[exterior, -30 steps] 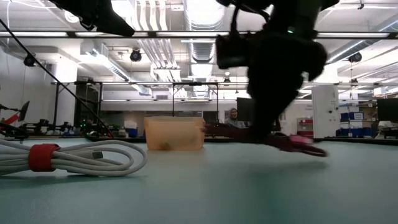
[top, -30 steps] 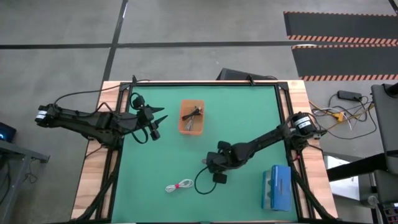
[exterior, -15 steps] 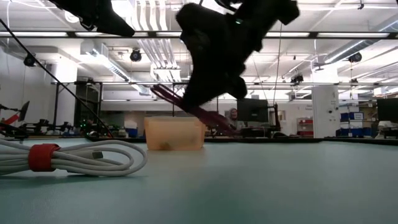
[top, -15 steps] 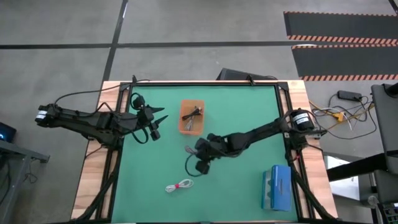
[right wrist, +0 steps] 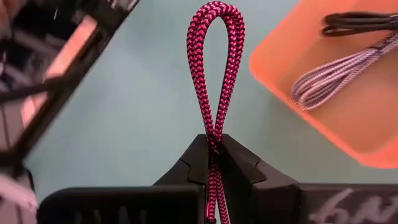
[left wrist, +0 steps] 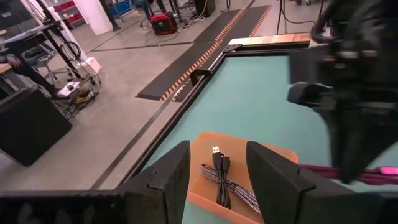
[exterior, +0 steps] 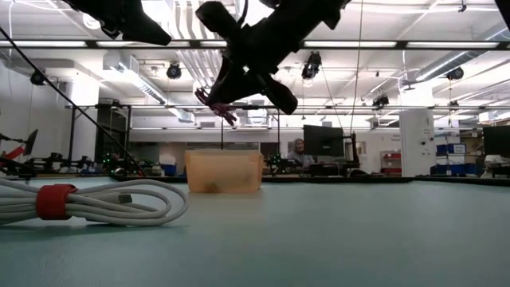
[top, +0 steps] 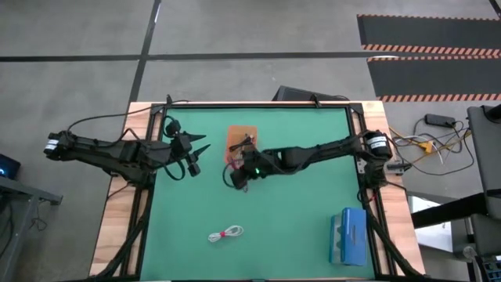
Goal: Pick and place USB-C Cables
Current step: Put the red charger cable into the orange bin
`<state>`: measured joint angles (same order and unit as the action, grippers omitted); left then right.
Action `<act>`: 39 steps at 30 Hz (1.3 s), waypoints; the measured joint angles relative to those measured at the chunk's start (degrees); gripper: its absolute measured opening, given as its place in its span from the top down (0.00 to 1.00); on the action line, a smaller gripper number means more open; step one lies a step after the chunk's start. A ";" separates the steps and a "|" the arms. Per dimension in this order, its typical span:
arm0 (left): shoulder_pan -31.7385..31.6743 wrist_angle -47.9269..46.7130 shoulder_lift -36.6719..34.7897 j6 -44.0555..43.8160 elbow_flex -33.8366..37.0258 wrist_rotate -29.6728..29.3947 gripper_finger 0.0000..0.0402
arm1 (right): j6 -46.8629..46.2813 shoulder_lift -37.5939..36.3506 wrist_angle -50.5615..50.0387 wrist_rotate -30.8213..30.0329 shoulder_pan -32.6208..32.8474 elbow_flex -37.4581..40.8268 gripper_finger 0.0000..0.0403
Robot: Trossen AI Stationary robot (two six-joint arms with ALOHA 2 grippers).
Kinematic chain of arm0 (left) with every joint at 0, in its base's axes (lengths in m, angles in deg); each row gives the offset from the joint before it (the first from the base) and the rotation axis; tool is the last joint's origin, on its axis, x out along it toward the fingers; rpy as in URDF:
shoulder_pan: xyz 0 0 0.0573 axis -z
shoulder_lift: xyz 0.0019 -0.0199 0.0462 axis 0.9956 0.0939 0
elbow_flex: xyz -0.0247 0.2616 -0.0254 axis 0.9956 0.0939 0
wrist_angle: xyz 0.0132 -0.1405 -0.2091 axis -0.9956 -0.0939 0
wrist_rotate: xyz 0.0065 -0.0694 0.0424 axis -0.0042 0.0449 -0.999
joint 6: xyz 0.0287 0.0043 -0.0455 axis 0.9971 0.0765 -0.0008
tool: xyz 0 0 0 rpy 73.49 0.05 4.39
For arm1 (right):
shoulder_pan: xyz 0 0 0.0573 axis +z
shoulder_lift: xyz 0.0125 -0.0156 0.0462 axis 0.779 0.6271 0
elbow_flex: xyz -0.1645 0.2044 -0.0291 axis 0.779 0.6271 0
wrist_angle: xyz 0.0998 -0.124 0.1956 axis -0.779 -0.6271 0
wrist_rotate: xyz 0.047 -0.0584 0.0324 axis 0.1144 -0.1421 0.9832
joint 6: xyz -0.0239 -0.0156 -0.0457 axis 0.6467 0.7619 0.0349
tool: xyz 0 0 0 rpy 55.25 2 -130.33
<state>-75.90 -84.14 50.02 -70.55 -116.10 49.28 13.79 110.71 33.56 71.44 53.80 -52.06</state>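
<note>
My right gripper (top: 236, 163) is shut on the dark red braided cable (right wrist: 217, 62) and hovers by the near left corner of the orange bin (top: 243, 129). In the low view the cable (exterior: 217, 102) sticks out of that gripper above the bin (exterior: 223, 171). A grey cable (right wrist: 329, 74) and a black cable (right wrist: 360, 22) lie inside the bin. The white cable (top: 225, 233), bound with a red tie (exterior: 49, 201), lies on the mat near the near edge. My left gripper (left wrist: 217, 186) is open and waits left of the bin. My right gripper pinches the dark red cable between its two fingers (right wrist: 193, 162), with two strands side by side (right wrist: 216, 127). The looped end (right wrist: 217, 18) reaches out past the fingertips. The fingers slant down toward the table's left. The cable is lifted clear of the mat.
A blue box (top: 348, 235) lies by the near right corner. Green mat (top: 297, 211) stretches between the bin, the white cable and the box. A wooden border and dark frame rails (top: 156, 117) edge the mat. Benches and monitors stand in the room beyond.
My right gripper has carried the dark red cable from the middle of the mat toward the far left, up to the orange bin. The cable, trailing at table height a second ago, has risen clear and now sits high above the mat.
</note>
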 joint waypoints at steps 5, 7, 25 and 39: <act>0.00 -0.02 -0.18 0.01 0.00 0.00 0.65 | -5.86 -0.01 1.53 0.04 -2.96 -0.91 0.94; 0.00 -0.01 -0.28 0.02 0.00 0.00 0.65 | -6.23 -0.02 2.16 0.03 -4.01 -1.25 0.92; 0.00 -0.30 -1.47 0.04 0.00 0.00 0.65 | -0.73 0.40 0.52 0.05 -14.83 -3.27 0.96; 0.00 -0.12 -1.60 0.57 0.00 0.00 0.65 | -11.48 2.36 0.79 7.14 -18.93 -3.16 0.97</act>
<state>-75.90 -84.27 48.41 -69.98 -116.10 49.28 2.30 113.07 34.36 78.57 34.87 -55.22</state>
